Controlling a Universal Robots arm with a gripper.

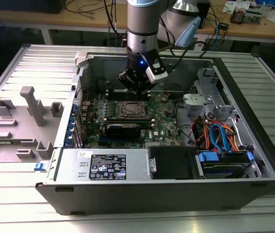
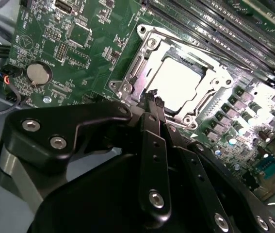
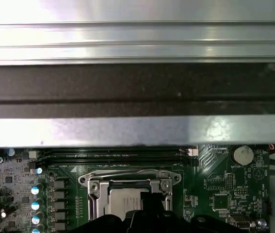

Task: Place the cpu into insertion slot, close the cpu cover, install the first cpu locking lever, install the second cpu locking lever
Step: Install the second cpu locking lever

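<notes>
The arm [image 1: 142, 19] is a silver-grey cylinder with pale blue joint caps, a lit blue indicator and black cabling, ending in a black linkage tool [image 2: 152, 99] fastened by silver screws.

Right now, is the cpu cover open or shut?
Shut: the cpu cover lies flat around the cpu, framing it in both wrist views.

Silver cpu [image 2: 178, 85] seated under closed cpu cover [image 2: 144, 56].

Claw [image 2: 153, 97] closed, empty
</notes>
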